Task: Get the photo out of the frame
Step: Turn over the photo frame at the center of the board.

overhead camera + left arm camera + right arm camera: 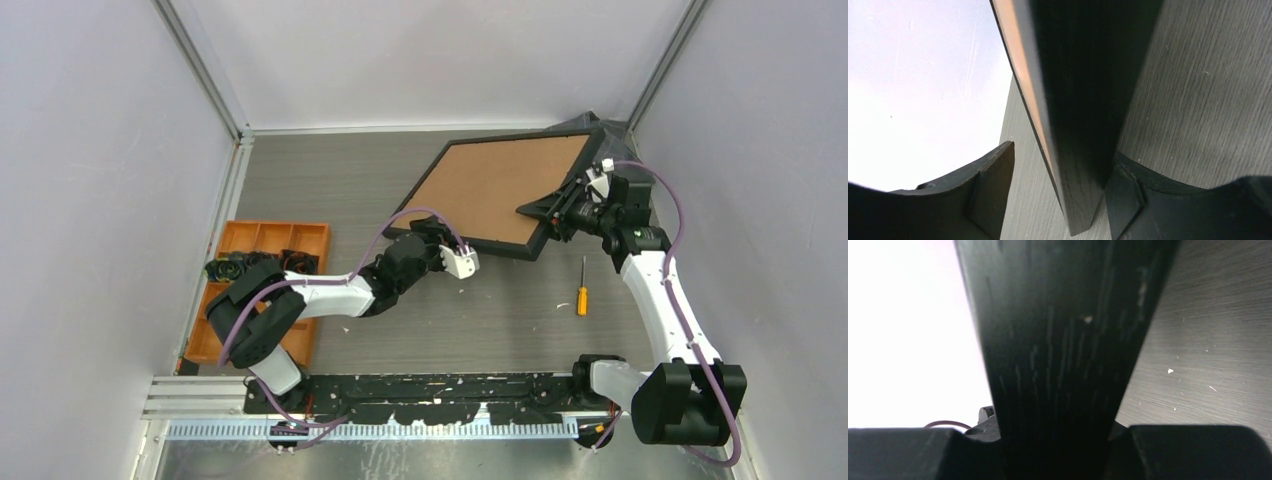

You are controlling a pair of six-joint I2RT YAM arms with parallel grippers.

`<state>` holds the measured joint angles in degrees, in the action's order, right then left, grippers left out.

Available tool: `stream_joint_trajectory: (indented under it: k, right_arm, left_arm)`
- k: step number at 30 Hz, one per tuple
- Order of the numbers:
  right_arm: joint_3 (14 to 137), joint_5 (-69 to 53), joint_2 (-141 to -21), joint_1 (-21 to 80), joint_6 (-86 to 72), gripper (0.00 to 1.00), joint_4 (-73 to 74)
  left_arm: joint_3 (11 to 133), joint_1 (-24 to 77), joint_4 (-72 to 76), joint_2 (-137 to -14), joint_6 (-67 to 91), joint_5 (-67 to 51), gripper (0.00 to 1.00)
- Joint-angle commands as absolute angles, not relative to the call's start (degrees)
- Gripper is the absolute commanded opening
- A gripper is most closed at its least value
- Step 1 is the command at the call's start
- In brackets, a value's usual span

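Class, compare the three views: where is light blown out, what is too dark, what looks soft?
Top external view: evenly lit, sharp; the frame and table read clearly. Left wrist view: left background washed out pale, frame edge dark with a warm sheen. Right wrist view: left side pure white, frame nearly black and blurred.

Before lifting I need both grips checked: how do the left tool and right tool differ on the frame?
The right tool is shut on the frame, both fingers against it; the left tool is open, one finger touching, the other apart. The right tool holds the right edge, the left tool straddles the near edge. Both are at the black border.
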<state>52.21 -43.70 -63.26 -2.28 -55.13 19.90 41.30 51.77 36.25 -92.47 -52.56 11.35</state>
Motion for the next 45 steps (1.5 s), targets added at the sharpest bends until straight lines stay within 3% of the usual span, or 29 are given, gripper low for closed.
stream_joint_trajectory:
  k: [1,12,20,23,34,45]
  right_arm:
    - [52.8,-48.0,-59.3,-2.1,-44.7,0.09,16.4]
    - [49.9,-49.7,-60.2,-2.2,-46.5,0.34,13.9]
    - [50.7,-49.2,-60.3,-2.3,-38.9,0.85,19.8]
    - [53.6,-48.8,-61.2,-2.4,-31.8,0.99,27.2]
    - [70.3,-38.1,-78.4,-2.4,10.1,1.00,71.9]
    - [66.4,-18.8,-70.6,-2.6,10.0,1.00,65.1]
  left_arm:
    - [40.6,52.0,41.5,-91.9,-51.2,12.5,0.60]
    - [36.8,52.0,52.0,-93.0,-52.7,15.0,0.43]
    - [33.8,52.0,58.1,-92.4,-53.8,15.3,0.37]
    - [32.4,52.0,60.5,-92.5,-54.7,15.0,0.36]
    - [28.5,51.9,64.3,-92.6,-54.8,14.0,0.35]
    - [26.8,51.2,66.3,-90.3,-53.1,13.3,0.34]
